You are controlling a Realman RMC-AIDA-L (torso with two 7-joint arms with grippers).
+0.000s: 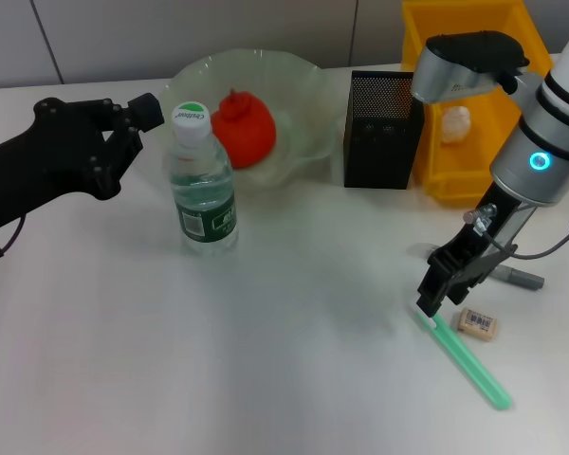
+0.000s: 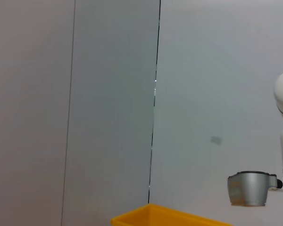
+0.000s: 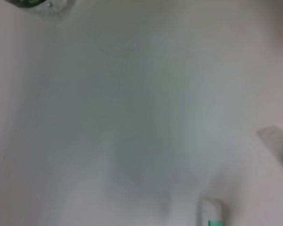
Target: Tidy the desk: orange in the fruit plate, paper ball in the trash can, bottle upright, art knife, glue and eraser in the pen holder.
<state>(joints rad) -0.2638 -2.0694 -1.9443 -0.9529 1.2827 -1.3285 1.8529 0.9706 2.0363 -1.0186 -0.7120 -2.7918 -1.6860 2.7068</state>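
The bottle stands upright on the desk. My left gripper is shut just left of its cap, apart from it. The orange lies in the fruit plate. A white paper ball lies in the yellow trash can. The black pen holder stands beside the can. My right gripper is open and points down over the white end of the green art knife, which also shows in the right wrist view. The eraser and a grey glue stick lie close by.
The trash can's rim and part of my right arm show in the left wrist view against a grey wall. My right arm's elbow hangs over the pen holder and the can.
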